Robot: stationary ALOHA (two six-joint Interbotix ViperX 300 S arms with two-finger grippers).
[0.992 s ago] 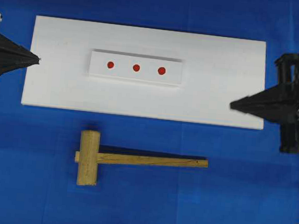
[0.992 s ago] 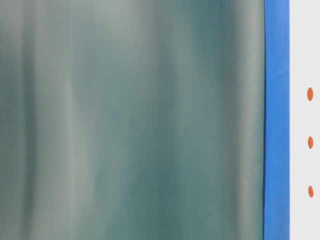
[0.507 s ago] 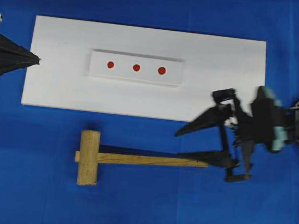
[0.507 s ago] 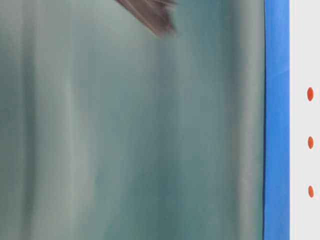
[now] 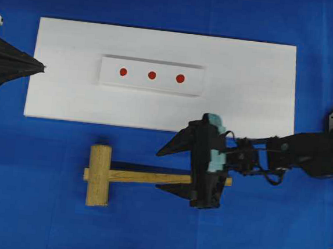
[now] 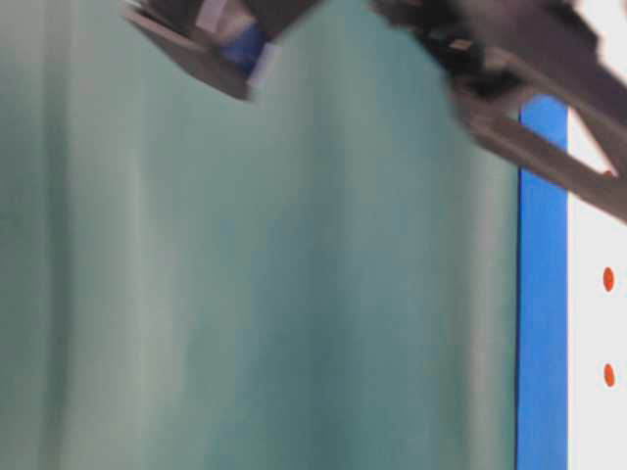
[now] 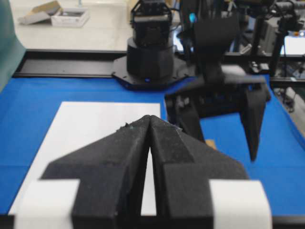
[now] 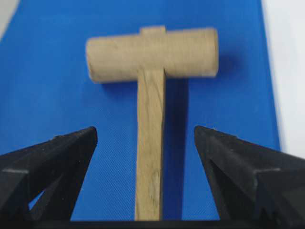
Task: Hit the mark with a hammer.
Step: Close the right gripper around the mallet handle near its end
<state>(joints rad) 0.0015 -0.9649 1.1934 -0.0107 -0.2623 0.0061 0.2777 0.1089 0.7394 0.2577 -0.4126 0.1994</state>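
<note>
Wooden hammer [image 5: 138, 177]. Lies flat on the blue cloth [image 5: 31, 206], just below the white board [image 5: 244, 108]. Points its thick round head to the left in the overhead view and its long flat handle to the right. Sits apart from the board, not touching it.

Right gripper [image 5: 158, 170]. Spread wide, holding nothing. Hangs over the far end of the handle, with one black finger on each side of it. In the right wrist view [image 8: 145, 131], shows the handle running straight up the middle, with blue cloth in the gap on both sides. Touches no wood there. Cannot tell how high above the cloth.

Left gripper [image 5: 42, 66]. Pinched tight, with nothing between the fingers. Waits at the left edge of the board, tip just over the white. In the left wrist view [image 7: 150, 118], shows two black fingers pressed together into one point.

On the board, a raised white strip [image 5: 109, 79]. Carries three red dots in a row: left dot [image 5: 123, 72], middle dot [image 5: 152, 75], right dot [image 5: 180, 78]. Well apart from the hammer head.

Table-level view: mostly a blurry green sheet [image 6: 245, 294]. At the top, dark blurry robot parts, too fuzzy to name.
</note>
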